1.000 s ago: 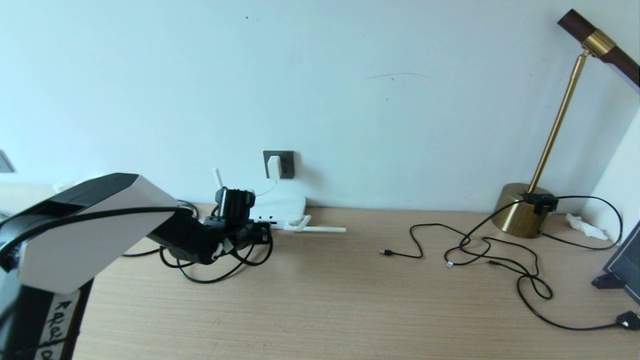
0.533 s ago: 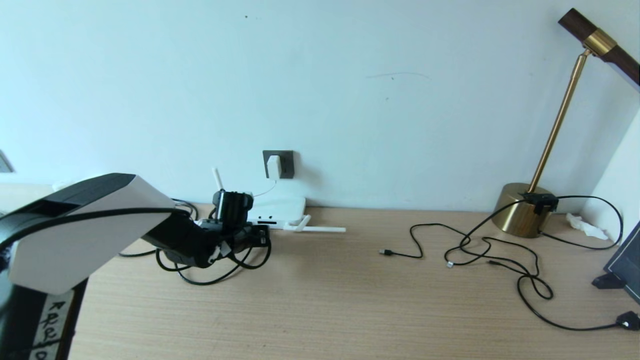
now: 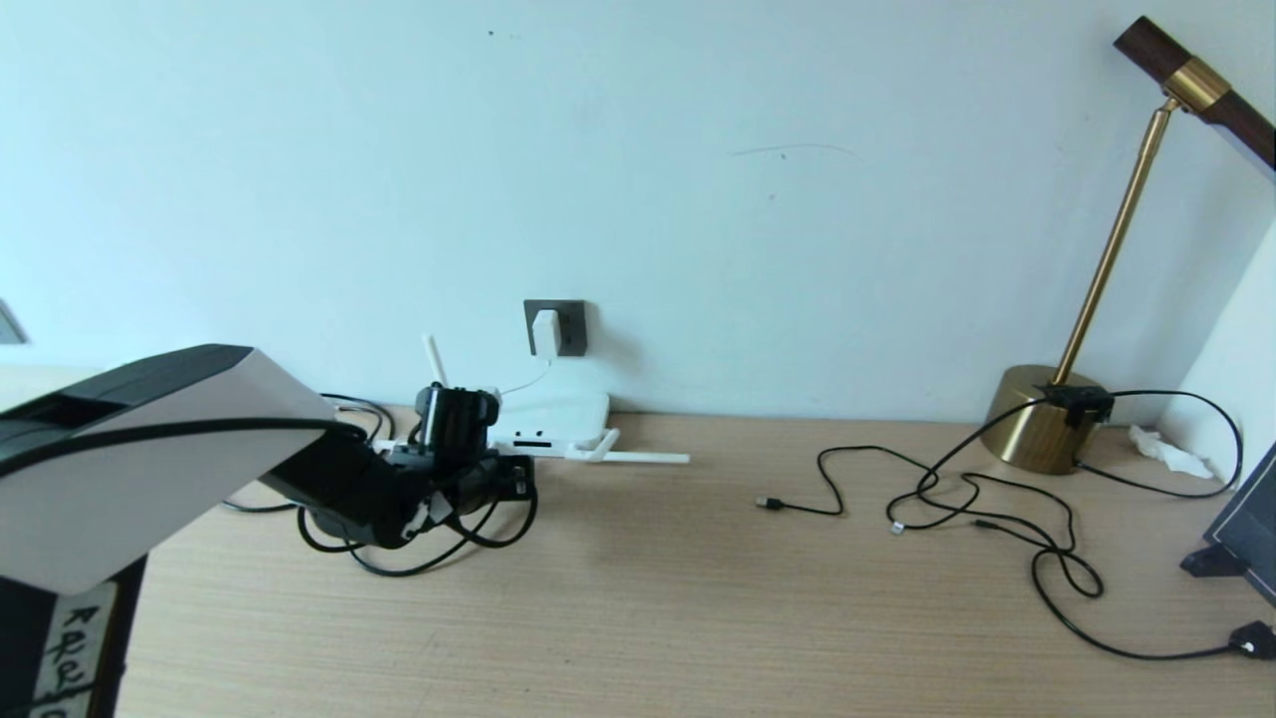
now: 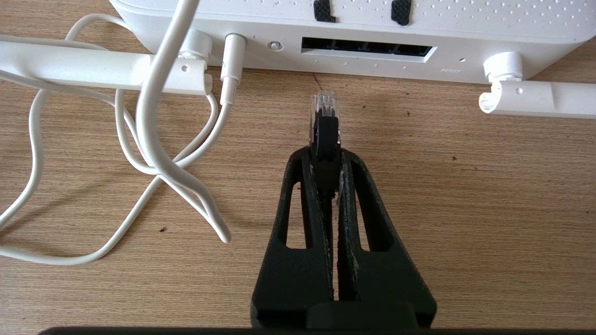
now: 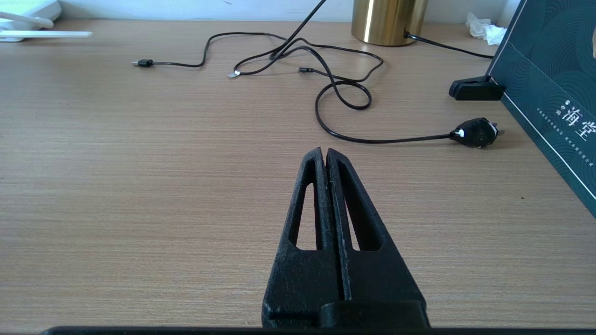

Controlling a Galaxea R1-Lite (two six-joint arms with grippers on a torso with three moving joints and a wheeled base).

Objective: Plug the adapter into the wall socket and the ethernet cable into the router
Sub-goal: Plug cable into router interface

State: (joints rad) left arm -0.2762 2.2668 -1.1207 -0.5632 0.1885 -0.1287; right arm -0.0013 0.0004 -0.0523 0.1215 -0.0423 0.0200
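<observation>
Left gripper [image 4: 326, 153]: low over the desk at the left, just in front of the router, its jaws pinched on the black plug of the ethernet cable [image 4: 324, 122], whose clear tip points at the router's near edge without touching it.
Ethernet cable slack: black loops lie on the desk around and under the left wrist in the head view [image 3: 439, 543]; they look free enough not to drag the plug aside, but I would watch them.
Router [image 4: 354, 32]: flat white box against the wall, far left of the desk, its long dark port slot [image 4: 368, 48] on the near edge, open and unblocked.
Alignment: the plug tip sits left of the slot's middle, roughly opposite its left end; it seems to lie flat, about as wide as one port in the slot, so no wrist roll is needed before pushing.
Push: advance straight and level, slowly, and brace for the light router sliding toward the wall.
White cord [image 4: 153, 116]: runs from the router's left jack, left of the plug's path; keep clear of it.
Adapter [image 3: 545, 332]: already seated in the wall socket [image 3: 568, 328], above the router.
Right gripper [image 5: 326, 158]: parked over bare desk at the right, jaws pressed together, holding nothing.
</observation>
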